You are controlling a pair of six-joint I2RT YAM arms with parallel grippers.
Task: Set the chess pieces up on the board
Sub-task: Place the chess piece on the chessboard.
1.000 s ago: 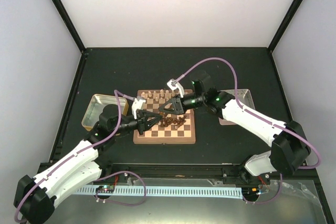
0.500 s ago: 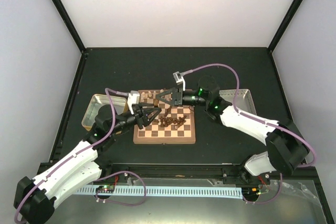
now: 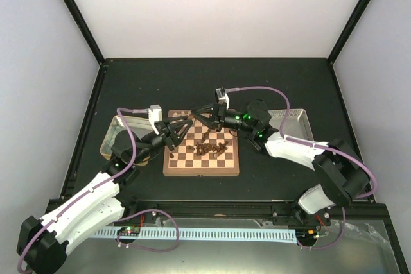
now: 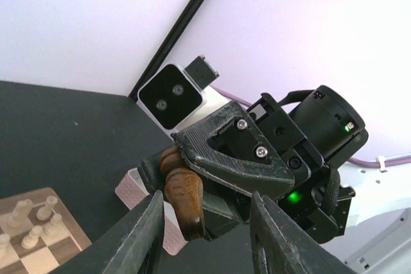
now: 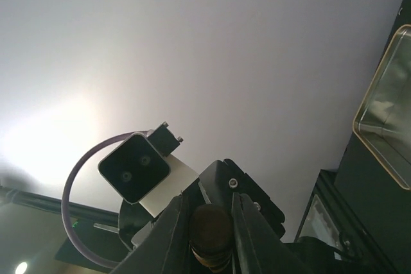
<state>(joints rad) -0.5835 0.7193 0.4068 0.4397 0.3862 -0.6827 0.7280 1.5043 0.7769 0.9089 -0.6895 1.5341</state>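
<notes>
Both arms have swung from the middle squares toward the board's far edge since a second ago. Top view: left gripper (image 3: pixel 182 129) and right gripper (image 3: pixel 200 117) meet nose to nose over the board (image 3: pixel 192 166), at its 12 o'clock side. A heap of dark chess pieces (image 3: pixel 209 148) lies toward 3 o'clock of centre. A gold-rimmed tray (image 3: pixel 110 139) sits at the board's 9 o'clock and a grey box (image 3: pixel 297 120) at 2 o'clock (contents too small to tell). Left wrist view: the left gripper's fingers (image 4: pixel 149 235) are spread wide, clasping nothing. Facing them, the right gripper clamps a dark piece (image 4: pixel 183 198). Pale pieces (image 4: pixel 31 221) stand on the board at 7 o'clock. Right wrist view: that dark piece is pinched between its fingers, and the tray's shiny floor shows at 3 o'clock
</notes>
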